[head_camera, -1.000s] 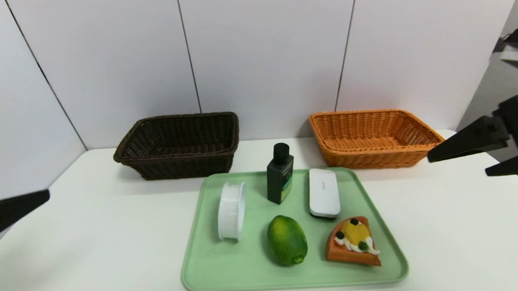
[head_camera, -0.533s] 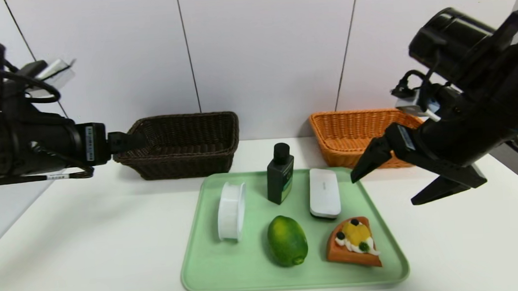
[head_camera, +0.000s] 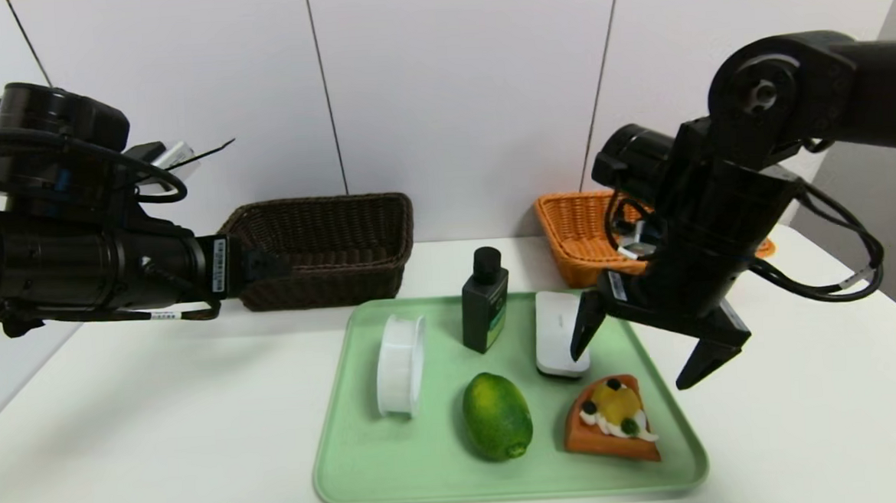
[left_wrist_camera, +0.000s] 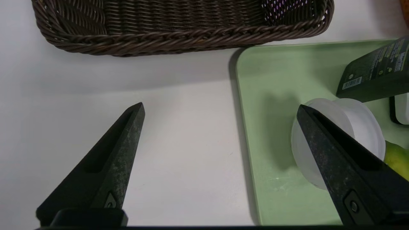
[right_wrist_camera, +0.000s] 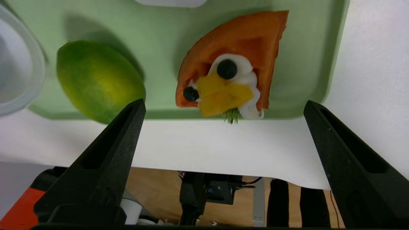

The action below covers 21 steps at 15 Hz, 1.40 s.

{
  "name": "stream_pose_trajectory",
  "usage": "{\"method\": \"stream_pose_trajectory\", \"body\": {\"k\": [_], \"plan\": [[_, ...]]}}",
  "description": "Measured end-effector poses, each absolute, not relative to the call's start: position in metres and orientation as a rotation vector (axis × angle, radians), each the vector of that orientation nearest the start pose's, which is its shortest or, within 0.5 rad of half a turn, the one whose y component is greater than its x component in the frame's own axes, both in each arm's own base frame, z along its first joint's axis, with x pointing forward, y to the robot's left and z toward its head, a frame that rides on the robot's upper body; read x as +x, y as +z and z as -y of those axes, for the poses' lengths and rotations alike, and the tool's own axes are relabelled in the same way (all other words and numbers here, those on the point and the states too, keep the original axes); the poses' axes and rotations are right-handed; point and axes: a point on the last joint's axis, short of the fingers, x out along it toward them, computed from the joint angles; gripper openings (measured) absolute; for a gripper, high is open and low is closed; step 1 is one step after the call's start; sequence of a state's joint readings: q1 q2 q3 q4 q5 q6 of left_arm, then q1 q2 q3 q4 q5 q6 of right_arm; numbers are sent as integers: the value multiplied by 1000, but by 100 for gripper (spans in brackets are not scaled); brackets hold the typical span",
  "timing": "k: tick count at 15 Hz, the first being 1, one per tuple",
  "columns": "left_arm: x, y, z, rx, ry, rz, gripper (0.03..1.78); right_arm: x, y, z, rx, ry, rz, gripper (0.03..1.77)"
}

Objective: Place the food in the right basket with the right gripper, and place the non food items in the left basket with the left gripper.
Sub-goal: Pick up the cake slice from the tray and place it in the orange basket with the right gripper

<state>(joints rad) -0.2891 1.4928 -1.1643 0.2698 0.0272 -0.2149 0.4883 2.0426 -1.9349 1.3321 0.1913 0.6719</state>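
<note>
Currently, green tray (head_camera: 444, 466) near bench's (head_camera: 159, 450) front edge holds all five items; left gripper (left_wrist_camera: 220, 103) and right gripper (right_wrist_camera: 225, 103) fingers open.

Both arms (head_camera: 57, 260) (head_camera: 763, 112) are glossy black with looping black cables (head_camera: 841, 288); barcode labels mark the wrists, and each black pincer (left_wrist_camera: 220, 103) (right_wrist_camera: 225, 102) has pointed, grooved fingers.

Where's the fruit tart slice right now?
In the head view, the tart slice lies on the green tray's right side, just right of the green fruit.
</note>
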Motion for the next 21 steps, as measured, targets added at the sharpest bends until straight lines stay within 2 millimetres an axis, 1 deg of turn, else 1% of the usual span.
{"method": "stream_pose_trajectory", "body": {"k": [3,5,13,19,21], "plan": [[237,256,71,-123,-188,-632,169,297,206,-168,284,29,-1601,171],[234,258,70,-126,-189,-626,169,300,198,-173,275,17,-1622,171],[223,265,67,-127,-193,-612,169,300,181,-186,227,-2,-1685,171],[214,268,65,-136,-226,-629,169,306,166,-191,186,-36,-1702,171],[213,269,64,-138,-228,-625,169,308,163,-192,179,-43,-1704,137]]}}
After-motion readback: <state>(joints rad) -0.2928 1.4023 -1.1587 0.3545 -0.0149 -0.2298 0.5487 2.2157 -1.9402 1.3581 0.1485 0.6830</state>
